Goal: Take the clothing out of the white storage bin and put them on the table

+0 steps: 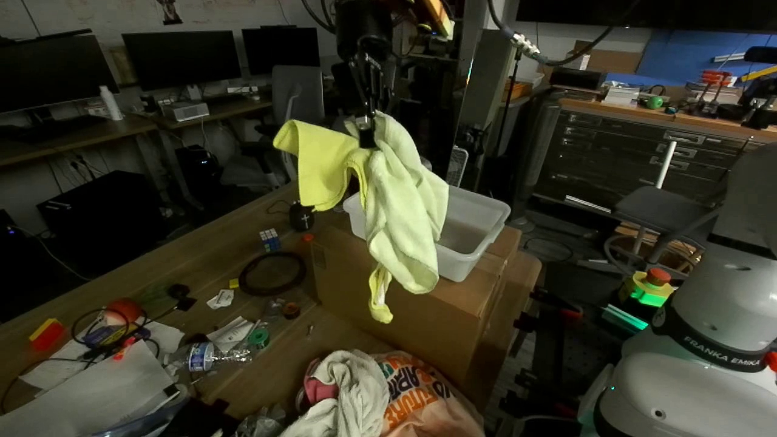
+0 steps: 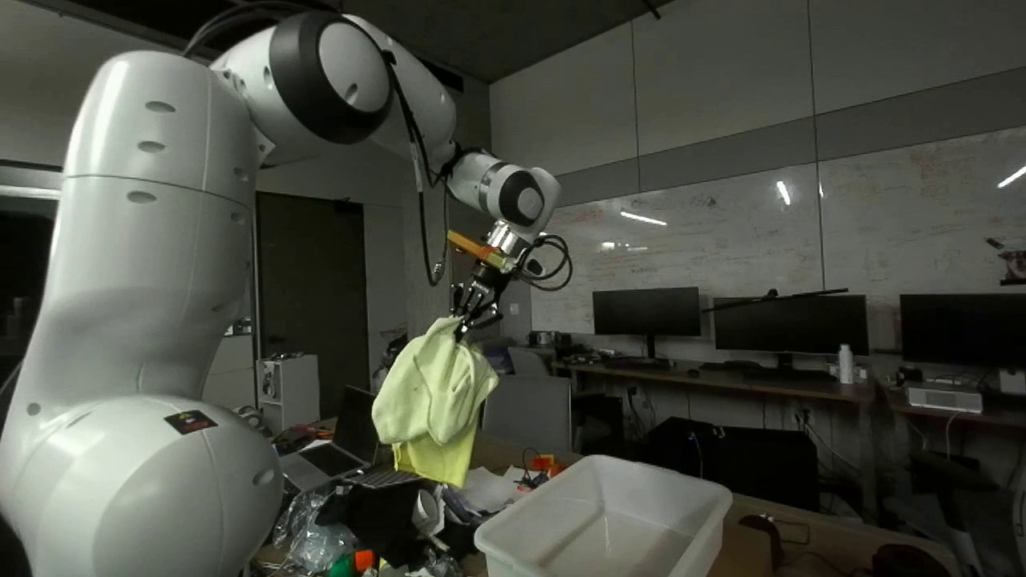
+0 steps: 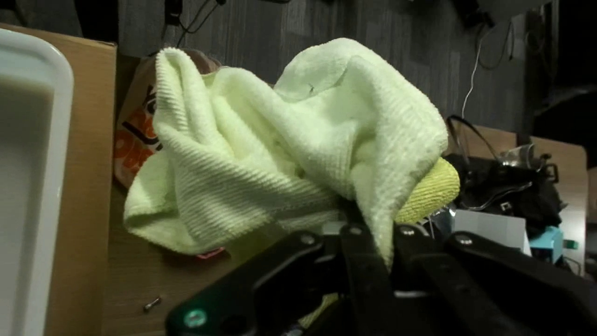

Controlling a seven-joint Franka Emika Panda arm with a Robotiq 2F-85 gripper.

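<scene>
My gripper (image 1: 368,135) is shut on a bunched yellow cloth (image 1: 400,206), which hangs in the air below the fingers. The cloth is pale yellow with a brighter yellow part; I cannot tell if it is one piece or two. It also shows in an exterior view (image 2: 437,393) and fills the middle of the wrist view (image 3: 289,135), hiding the fingertips. The white bin (image 2: 553,525) stands on a cardboard box; its visible floor shows no clothing. A grey-white cloth (image 1: 358,388) and a peach printed cloth (image 1: 419,388) lie in a heap on the wooden table (image 1: 328,328).
The cardboard box (image 1: 394,309) stands on the table under the bin. A water bottle (image 1: 209,357), papers (image 1: 115,388), a cable coil (image 1: 273,273) and a Rubik's cube (image 1: 269,240) lie on the table. A laptop (image 2: 329,461) also shows there.
</scene>
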